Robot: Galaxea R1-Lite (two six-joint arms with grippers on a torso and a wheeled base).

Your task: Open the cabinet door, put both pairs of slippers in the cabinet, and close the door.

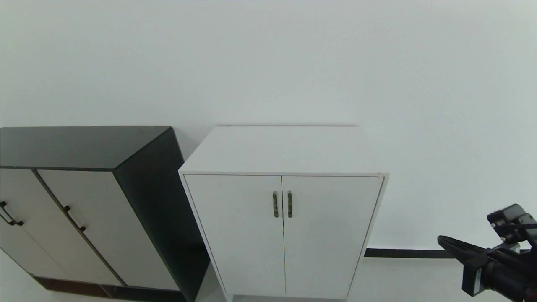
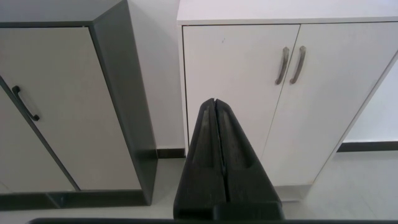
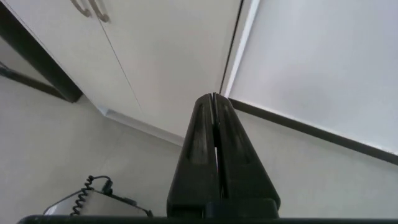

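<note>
Plainly, with the left gripper (image 2: 214, 102) and right gripper (image 3: 215, 97) both clenched empty and the shut cabinet (image 1: 285, 243) at 6 o'clock, its twin handles (image 1: 275, 204) sit so close that a finger could snag both.

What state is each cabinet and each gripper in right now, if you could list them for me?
White cabinet: both doors shut, handles side by side at the middle.
Dark cabinet: the doors in view are shut.
Left gripper: shut, holding nothing.
Right gripper: shut, holding nothing.
</note>
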